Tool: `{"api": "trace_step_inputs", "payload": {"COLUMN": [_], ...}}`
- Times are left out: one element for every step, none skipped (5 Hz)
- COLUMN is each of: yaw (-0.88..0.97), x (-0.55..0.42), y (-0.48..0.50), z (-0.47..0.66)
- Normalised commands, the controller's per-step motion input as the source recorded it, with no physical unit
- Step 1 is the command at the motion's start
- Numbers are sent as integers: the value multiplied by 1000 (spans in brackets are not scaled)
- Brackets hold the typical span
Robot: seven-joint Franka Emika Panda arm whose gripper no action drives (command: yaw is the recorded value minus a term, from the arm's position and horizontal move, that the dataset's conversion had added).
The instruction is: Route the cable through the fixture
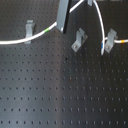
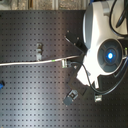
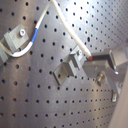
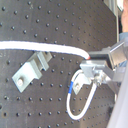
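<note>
Tool point(image 3: 91, 58) gripping cable point(image 3: 67, 26) beside fixture point(image 3: 70, 67).

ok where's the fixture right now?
In the first exterior view the fixture stands on the perforated board just right of centre near the top, between the other two clips, with the cable passing above it, not yet in its fork.

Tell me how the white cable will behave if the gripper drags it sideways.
The cable is probably floppy: it curves and loops freely across the board. It looks thin and light, so it should trail the gripper easily. It may snag on the fixture.
</note>
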Motion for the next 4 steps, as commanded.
{"api": "trace_step_inputs", "payload": {"yaw": [409, 537, 520, 277], "x": [-199, -71, -56, -158], "y": [-60, 31, -4, -4], "z": [322, 185, 144, 255]}}
